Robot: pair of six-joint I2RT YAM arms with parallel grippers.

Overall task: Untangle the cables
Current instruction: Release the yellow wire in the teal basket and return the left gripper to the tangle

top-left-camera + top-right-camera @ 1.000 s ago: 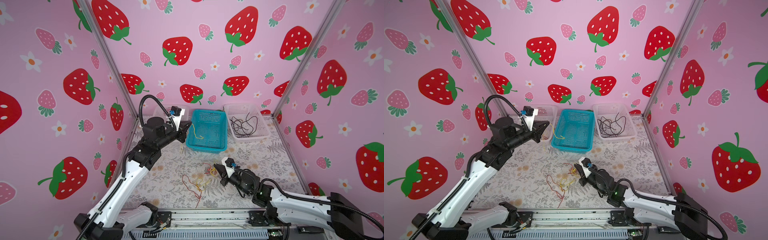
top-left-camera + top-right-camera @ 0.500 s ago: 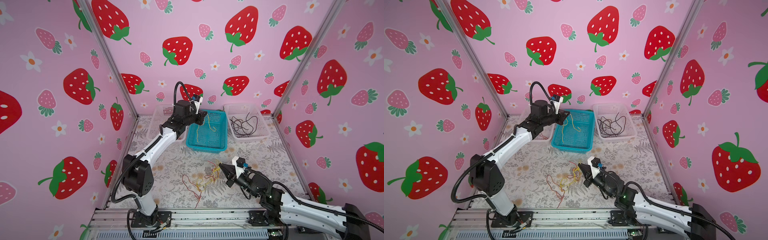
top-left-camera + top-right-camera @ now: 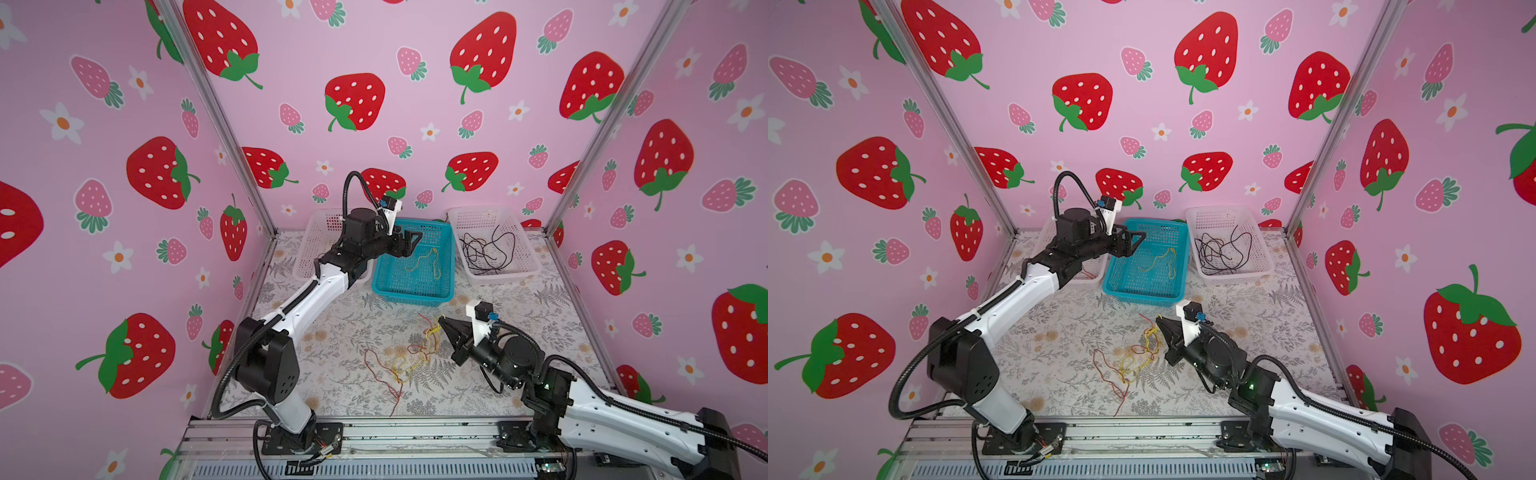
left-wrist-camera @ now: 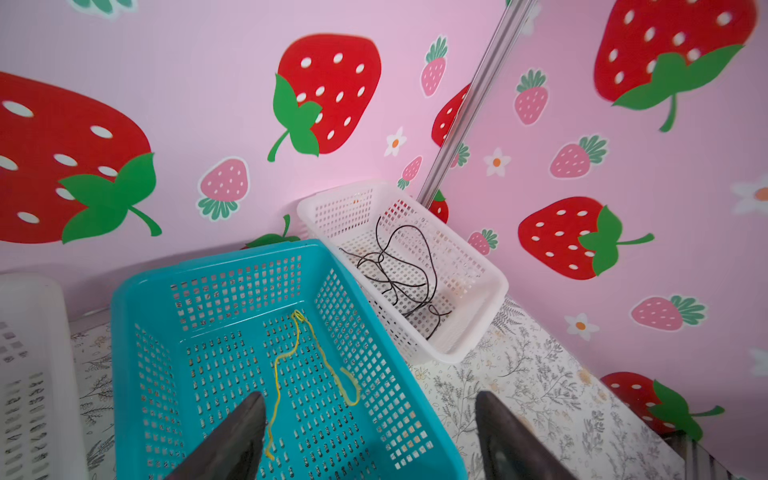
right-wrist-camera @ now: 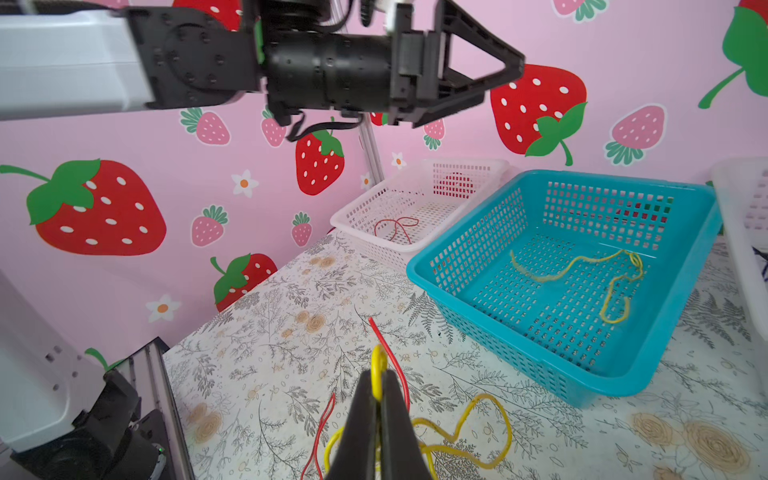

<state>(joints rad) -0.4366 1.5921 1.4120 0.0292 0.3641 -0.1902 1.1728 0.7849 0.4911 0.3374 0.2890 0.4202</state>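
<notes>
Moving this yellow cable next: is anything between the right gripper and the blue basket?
Nothing stands on the table between the right gripper and the basket. But the left gripper hangs open over the basket, and the held yellow cable lies tangled with red cable.

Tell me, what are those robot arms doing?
They seem to be sorting cables by colour. The left gripper hangs over the blue basket, jaws open, and a yellow cable lies inside. The right gripper has its jaws shut on a yellow loop of the tangle. Black cables lie in the right-hand white basket, a red cable in the left-hand white basket.
</notes>
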